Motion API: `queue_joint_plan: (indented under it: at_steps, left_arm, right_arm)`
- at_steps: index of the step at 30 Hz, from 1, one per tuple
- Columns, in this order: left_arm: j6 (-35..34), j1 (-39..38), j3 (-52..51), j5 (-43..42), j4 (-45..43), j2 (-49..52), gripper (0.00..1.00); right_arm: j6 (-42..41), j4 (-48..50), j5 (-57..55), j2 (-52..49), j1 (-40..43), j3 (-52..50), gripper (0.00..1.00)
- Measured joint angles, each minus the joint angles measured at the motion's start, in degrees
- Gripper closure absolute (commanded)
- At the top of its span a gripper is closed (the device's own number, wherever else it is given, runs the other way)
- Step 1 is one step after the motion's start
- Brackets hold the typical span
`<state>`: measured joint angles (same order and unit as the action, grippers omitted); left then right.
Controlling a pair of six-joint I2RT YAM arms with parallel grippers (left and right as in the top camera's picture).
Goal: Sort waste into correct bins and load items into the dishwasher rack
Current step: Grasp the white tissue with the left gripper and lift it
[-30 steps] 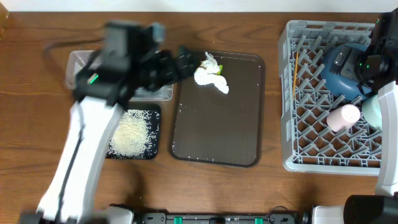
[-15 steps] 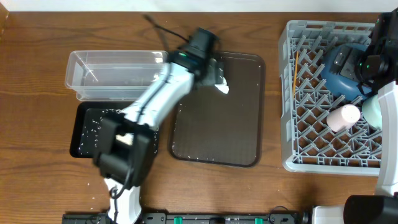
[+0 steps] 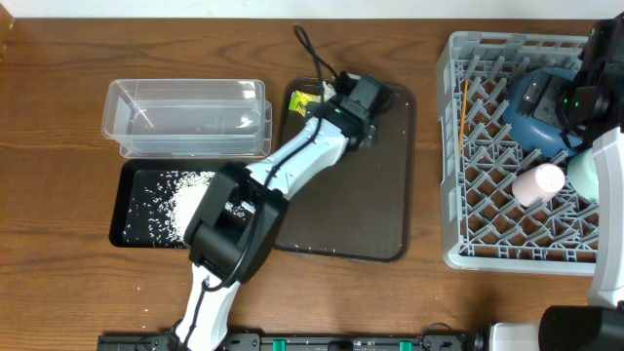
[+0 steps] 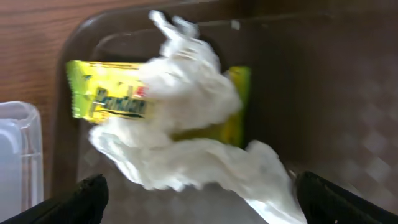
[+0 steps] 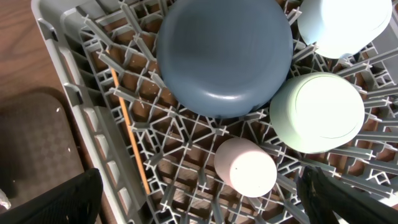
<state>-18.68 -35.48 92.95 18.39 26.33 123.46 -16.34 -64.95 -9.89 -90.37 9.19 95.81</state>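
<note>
My left gripper (image 3: 353, 105) (image 4: 199, 208) is open and hovers just above the crumpled white tissue (image 4: 186, 124) on the dark brown serving tray (image 3: 341, 205). The tissue lies partly over the yellow-green wrapper (image 4: 106, 99) (image 3: 304, 100). Loose rice (image 3: 180, 190) lies in the black tray (image 3: 132, 234), next to the clear tub (image 3: 185, 117). My right gripper (image 5: 199, 205) (image 3: 577, 97) is open above the grey rack (image 3: 468, 224). The rack holds the dark blue dish (image 5: 224, 56), pale blue bowl (image 5: 317, 112), pale green cup, pink cup (image 5: 245, 167) and wooden stick (image 5: 130, 137).
The clear tub's corner (image 4: 15, 155) shows at the left of the left wrist view, close to the brown tray's rim. A black cable (image 3: 317, 58) loops from the left arm over the table behind the tray.
My left arm has swung right from over the clear tub to the tissue on the brown tray. The rice in the black tray looks unchanged where it shows. The right arm has not moved.
</note>
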Motion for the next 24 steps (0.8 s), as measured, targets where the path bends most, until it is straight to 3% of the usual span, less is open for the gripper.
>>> queue_joint_plan:
  at_steps: [11, 24]
  left_arm:
    - [-11.4, 2.3, 0.0, -1.3, -0.7, 0.0, 0.02]
    - [-14.1, 2.3, 0.0, -3.0, -2.2, 0.4, 0.02]
  right_arm:
    - [0.0, 0.0, 0.0, 0.0, 0.0, 0.0, 0.01]
    - [0.0, 0.0, 0.0, 0.0, 0.0, 0.0, 0.01]
